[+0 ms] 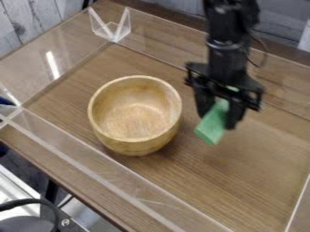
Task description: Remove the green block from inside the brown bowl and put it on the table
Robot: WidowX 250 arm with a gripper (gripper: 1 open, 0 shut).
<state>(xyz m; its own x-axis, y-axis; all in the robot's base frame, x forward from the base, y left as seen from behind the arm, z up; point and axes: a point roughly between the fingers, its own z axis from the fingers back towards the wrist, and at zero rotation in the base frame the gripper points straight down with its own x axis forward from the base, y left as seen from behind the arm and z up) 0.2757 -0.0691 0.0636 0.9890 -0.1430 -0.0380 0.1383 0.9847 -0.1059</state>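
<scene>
The green block [215,125] hangs tilted between the fingers of my gripper [223,105], which is shut on its upper end. It is held just above the table [242,172], to the right of the brown bowl [136,113]. That bowl stands left of centre with nothing inside it. The black arm comes down from the top of the view, pointing straight down.
Clear acrylic walls [72,154] run along the table's edges. A small clear acrylic stand [111,24] sits at the back left. Bare tabletop lies right of and in front of the gripper.
</scene>
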